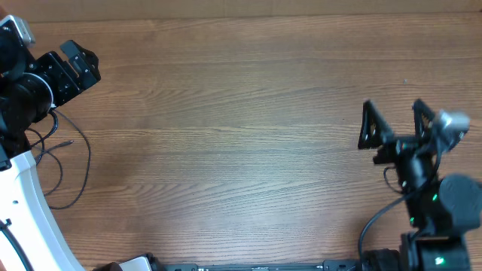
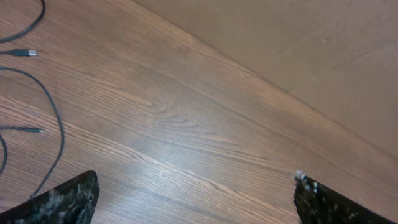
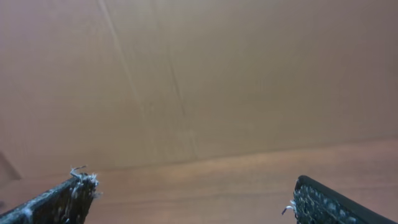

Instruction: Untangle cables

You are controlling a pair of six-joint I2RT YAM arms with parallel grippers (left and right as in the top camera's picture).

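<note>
I saw a wooden table (image 1: 241, 113), smooth-grained with a soft sheen; the cables (image 2: 60, 127) looked matt black, their plugs (image 2: 28, 53) silvery metal.

We see the cables (image 1: 88, 156) lying on the table (image 1: 226, 135) at its far left side, loosely looped and near the front-left corner, with one plug end (image 2: 28, 53) lying apart from the loop. The left gripper (image 1: 81, 56) sits behind them, toward the back-left corner, above the tabletop. The right gripper (image 1: 393, 109) is well apart, over the right side of the table. Between the two grippers we find only tabletop. A panel (image 2: 280, 37) stands behind the table's far edge.
</note>
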